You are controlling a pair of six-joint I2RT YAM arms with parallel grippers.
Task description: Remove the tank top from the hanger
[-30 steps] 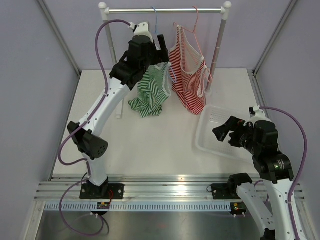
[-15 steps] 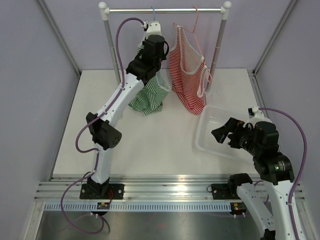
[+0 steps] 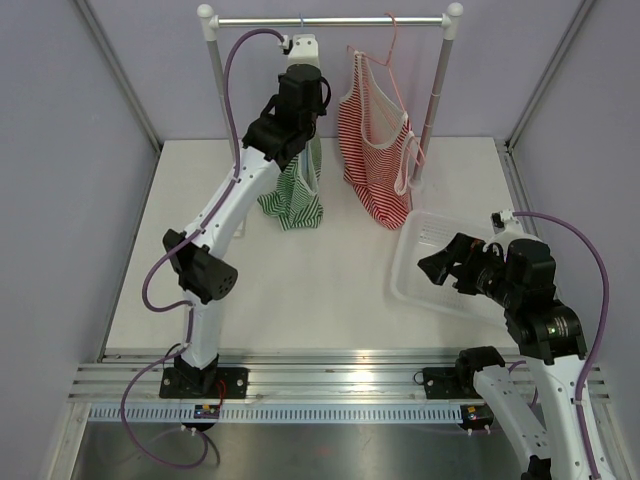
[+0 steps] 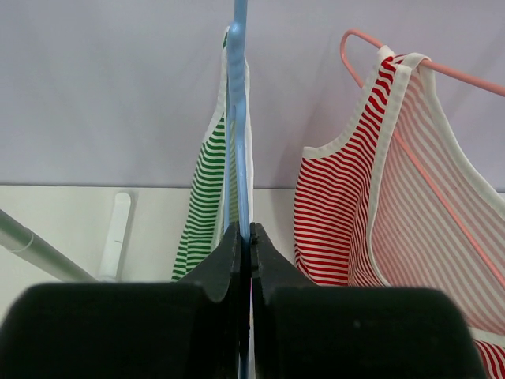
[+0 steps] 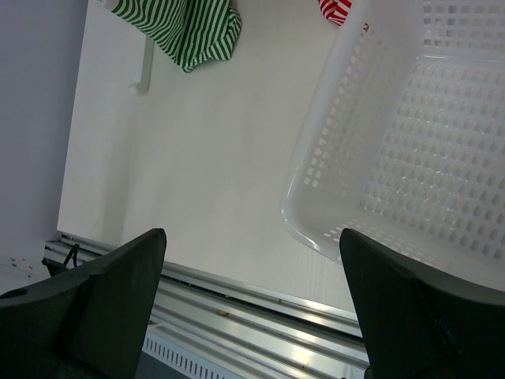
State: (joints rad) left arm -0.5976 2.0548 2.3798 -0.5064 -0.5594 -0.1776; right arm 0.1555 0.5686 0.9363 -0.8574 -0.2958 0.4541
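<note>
A green-and-white striped tank top [image 3: 297, 203] hangs on a blue hanger [image 4: 238, 103] from the rail [image 3: 340, 20]. My left gripper [image 4: 245, 234] is up at that hanger, shut on its thin blue bar, and the green top [image 4: 203, 207] drapes just left of the jaws. To its right a red-and-white striped tank top [image 3: 374, 150] hangs on a pink hanger [image 4: 430, 67]. My right gripper [image 3: 433, 266] hovers well above the table near the basket, open with nothing between its fingers [image 5: 118, 276].
A white perforated basket [image 3: 412, 262] lies on the table at the right, its rim [image 5: 312, 170] close to my right gripper. The rack's two white posts [image 3: 216, 75] stand at the back. Purple side walls close in the table, and a metal rail runs along its near edge.
My left arm stayed at the blue hanger and its jaws closed on the bar. The green top now hangs narrower. The right arm barely moved.
</note>
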